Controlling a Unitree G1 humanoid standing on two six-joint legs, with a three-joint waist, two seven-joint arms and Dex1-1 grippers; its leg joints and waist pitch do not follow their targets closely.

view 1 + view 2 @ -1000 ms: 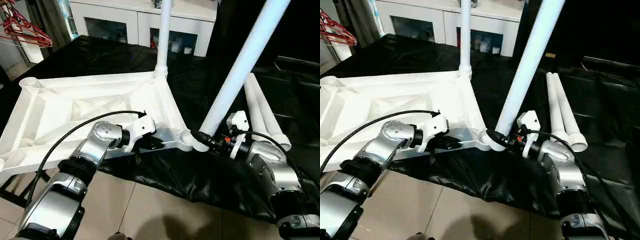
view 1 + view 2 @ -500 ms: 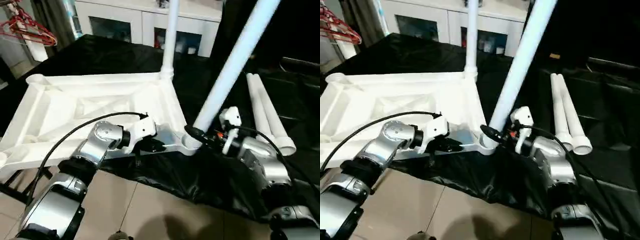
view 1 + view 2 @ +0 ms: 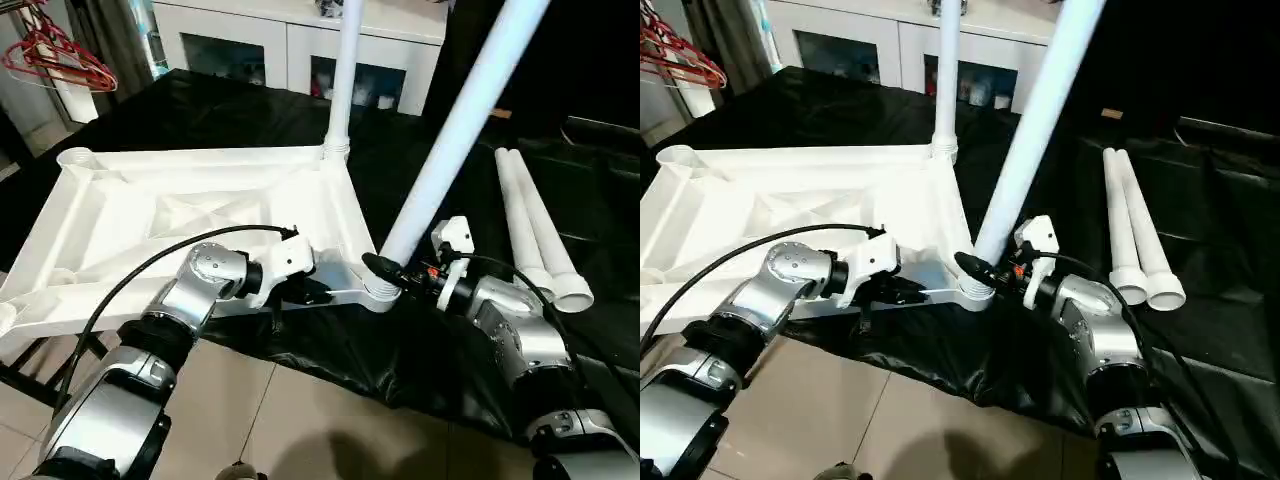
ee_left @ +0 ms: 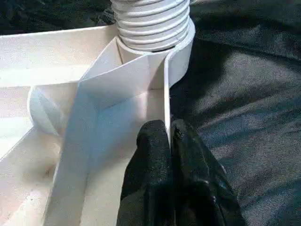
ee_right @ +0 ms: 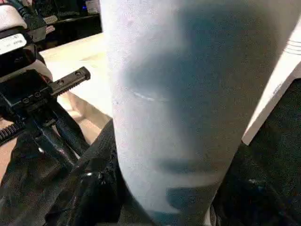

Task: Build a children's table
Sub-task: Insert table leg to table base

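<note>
Left wrist view: left hand (image 4: 169, 141) pinches tabletop rim (image 4: 165, 94).

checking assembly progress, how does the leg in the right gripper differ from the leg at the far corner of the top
The leg in the right gripper leans clearly, its threaded end at the near corner socket; the far corner leg stands upright, seated in its socket. The right gripper grips the leaning leg near its base; nothing holds the far corner leg. Both are long white round tubes rising from the upturned table top.
</note>
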